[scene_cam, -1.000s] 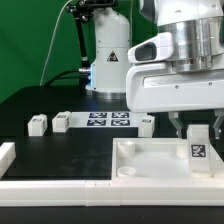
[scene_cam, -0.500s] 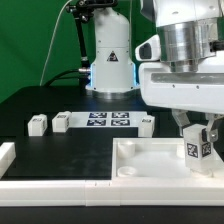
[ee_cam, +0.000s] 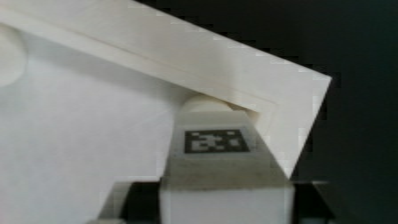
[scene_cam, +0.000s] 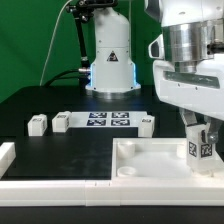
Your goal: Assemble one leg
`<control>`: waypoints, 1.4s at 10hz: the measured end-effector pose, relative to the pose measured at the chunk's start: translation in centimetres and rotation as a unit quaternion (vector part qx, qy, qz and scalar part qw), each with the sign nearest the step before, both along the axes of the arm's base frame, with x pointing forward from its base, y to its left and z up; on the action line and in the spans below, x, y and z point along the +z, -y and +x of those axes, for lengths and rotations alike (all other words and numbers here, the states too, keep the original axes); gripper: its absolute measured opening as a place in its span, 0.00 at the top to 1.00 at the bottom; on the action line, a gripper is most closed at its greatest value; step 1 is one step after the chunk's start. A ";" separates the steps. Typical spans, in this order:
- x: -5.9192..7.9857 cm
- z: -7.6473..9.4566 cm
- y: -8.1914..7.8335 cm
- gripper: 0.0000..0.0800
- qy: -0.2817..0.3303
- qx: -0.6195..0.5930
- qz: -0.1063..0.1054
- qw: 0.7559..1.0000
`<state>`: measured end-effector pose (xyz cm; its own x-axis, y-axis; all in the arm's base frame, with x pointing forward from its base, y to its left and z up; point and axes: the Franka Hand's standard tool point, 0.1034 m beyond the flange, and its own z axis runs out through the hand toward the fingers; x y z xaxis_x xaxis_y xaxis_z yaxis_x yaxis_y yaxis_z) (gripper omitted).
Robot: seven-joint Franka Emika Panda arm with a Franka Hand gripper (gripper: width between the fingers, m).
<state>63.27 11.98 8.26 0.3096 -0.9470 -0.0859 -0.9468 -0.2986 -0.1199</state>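
White leg (scene_cam: 197,149): roughly upright in the gripper, tags facing the exterior camera, its lower end at the corner socket of the top on the exterior view's right; whether it is seated cannot be told.
Gripper (scene_cam: 198,134): jaws narrow, clamped on the leg's sides.
Top (scene_cam: 150,160): flat on the black table (scene_cam: 60,150).
Spare legs (scene_cam: 38,124): three, flanking the marker board (scene_cam: 108,120).

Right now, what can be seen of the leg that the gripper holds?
The leg is a small white plastic-looking block with black-and-white tags on two faces. It stands nearly upright, clamped in the gripper, its lower end at a round corner socket of the white top; whether it is seated, I cannot tell.
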 end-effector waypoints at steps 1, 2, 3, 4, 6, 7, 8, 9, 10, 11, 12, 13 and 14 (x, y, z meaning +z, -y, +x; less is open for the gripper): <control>0.0 0.0 0.0 0.64 0.001 0.010 -0.001 1.000; 0.0 0.0 -0.1 0.39 0.003 0.031 -0.003 1.000; 0.0 0.0 -0.2 0.25 0.005 0.043 -0.003 0.999; 0.0 0.0 -0.1 0.25 0.009 0.080 -0.007 0.997; 0.0 0.0 -0.3 0.19 0.025 0.217 -0.020 0.976; 0.0 -0.1 -0.4 0.19 0.028 0.279 -0.027 0.960; -0.2 0.0 -0.2 0.19 0.031 0.344 -0.030 0.938; -0.3 0.1 0.0 0.19 0.034 0.402 -0.034 0.915; -0.3 0.2 -0.2 0.19 0.038 0.440 -0.038 0.896; -0.3 0.1 -0.4 0.19 0.038 0.488 -0.046 0.871; -0.2 0.4 -0.6 0.19 0.036 0.545 -0.060 0.835; -0.2 0.5 -0.9 0.19 0.035 0.573 -0.069 0.816; -0.2 0.5 -0.9 0.19 0.038 0.614 -0.073 0.785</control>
